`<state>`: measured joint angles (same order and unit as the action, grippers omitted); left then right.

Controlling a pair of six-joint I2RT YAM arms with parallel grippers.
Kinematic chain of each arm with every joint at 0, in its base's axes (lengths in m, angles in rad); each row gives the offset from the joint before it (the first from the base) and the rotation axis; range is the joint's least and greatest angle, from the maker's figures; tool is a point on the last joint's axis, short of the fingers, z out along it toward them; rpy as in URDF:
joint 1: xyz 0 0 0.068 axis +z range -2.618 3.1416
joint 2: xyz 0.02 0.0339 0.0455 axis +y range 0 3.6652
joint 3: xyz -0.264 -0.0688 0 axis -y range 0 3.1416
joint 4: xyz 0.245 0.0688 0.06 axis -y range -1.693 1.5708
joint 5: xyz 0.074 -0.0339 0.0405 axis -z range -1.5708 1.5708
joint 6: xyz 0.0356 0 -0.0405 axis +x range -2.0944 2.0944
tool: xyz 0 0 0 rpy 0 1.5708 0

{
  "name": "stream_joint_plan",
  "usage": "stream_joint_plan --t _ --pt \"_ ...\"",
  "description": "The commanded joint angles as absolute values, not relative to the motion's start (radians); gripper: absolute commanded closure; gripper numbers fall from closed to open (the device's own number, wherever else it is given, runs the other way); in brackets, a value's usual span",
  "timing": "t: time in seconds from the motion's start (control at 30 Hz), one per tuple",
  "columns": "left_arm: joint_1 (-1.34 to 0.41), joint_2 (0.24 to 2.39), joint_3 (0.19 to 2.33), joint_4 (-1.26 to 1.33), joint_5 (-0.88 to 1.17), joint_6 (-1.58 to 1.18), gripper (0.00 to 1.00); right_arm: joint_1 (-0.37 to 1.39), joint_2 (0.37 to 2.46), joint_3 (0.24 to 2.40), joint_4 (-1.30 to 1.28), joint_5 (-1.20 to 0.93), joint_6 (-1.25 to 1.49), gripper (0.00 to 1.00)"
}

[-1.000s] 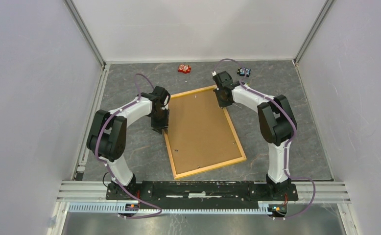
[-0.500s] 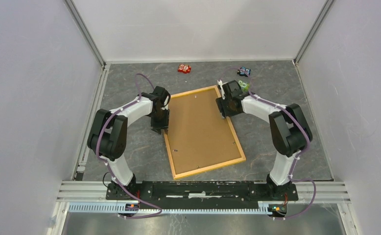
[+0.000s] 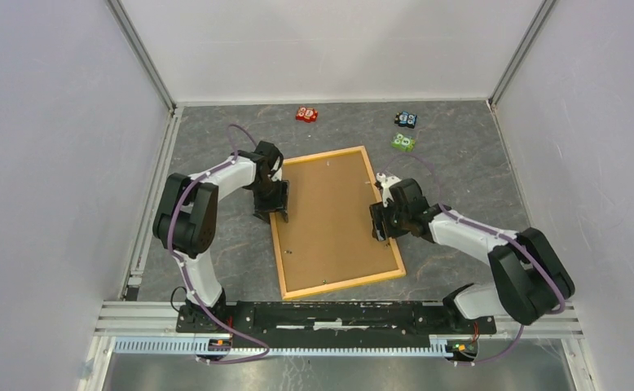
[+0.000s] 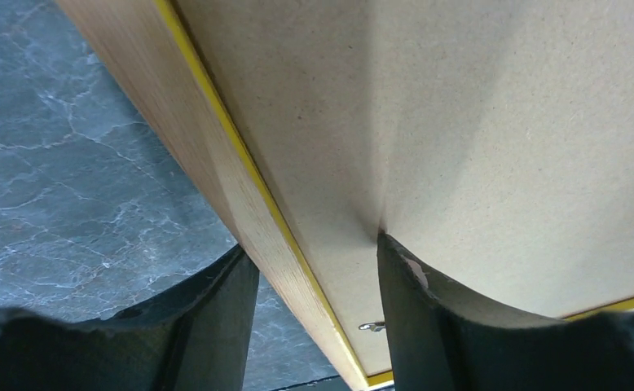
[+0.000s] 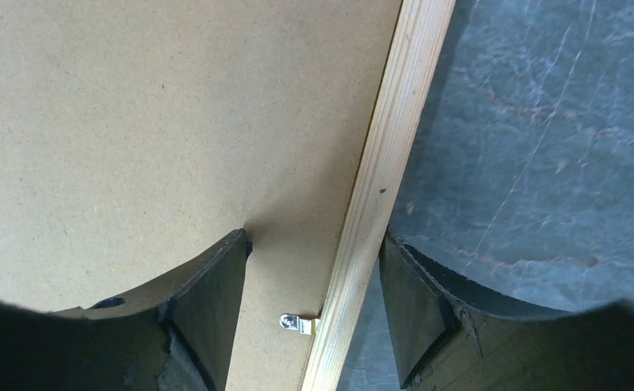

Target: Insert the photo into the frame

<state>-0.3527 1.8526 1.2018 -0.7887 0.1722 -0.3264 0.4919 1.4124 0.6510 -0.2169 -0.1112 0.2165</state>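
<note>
The frame [image 3: 342, 281] is lying flat on the table [image 3: 477, 187], back side up. The brown board [image 3: 334, 212] is sitting inside its rails. The frame's long way is running from the arms out toward the far wall, leaning a little left as it goes.

The right pincer [image 3: 381, 230] is the one a bit closer to the arm bases. It is hanging over the right long rail, about halfway along. Its fingers are spread: one is over the board and one is over the table. The rail is passing between them, and nothing is being pinched. A small metal clip [image 5: 296, 323] is showing on the rail's inner edge, just beside it.

The left pincer [image 3: 270, 213] is a little farther out, over the left long rail. It is spread too, pinching nothing, with one tip seeming to touch the board.

The photo is not showing anywhere. I think it is lying under the board, down between the two pincers, but I cannot tell.

Each arm is nearest its own rail, which is lying right under its fingers.

Some small bright things [image 3: 306, 113] are sitting by the far wall.
</note>
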Motion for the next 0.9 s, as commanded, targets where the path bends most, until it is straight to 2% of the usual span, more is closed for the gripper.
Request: stream_joint_plan --t 0.0,0.27,0.47,0.63,0.73,0.87 --pt "-0.354 1.895 1.241 -0.688 0.386 -0.417 0.38 0.602 1.341 0.558 -0.078 -0.197 0.312 0.35" --pt "-0.354 1.992 1.348 -0.558 0.477 -0.602 0.31 0.799 1.357 0.55 0.083 -0.239 0.39 0.35" --pt "-0.345 2.073 1.499 -0.561 0.441 -0.66 0.28 0.927 1.373 0.567 0.197 -0.213 0.455 0.34" --pt "-0.343 2.095 1.567 -0.602 0.399 -0.621 0.24 0.959 1.416 0.571 0.269 -0.195 0.535 0.33" --pt "-0.343 2.061 1.571 -0.634 0.319 -0.558 0.16 0.966 1.419 0.584 0.28 -0.178 0.543 0.27" --pt "-0.338 1.954 1.578 -0.741 0.117 -0.46 0.02 0.958 1.376 0.707 0.031 0.035 0.406 0.21"
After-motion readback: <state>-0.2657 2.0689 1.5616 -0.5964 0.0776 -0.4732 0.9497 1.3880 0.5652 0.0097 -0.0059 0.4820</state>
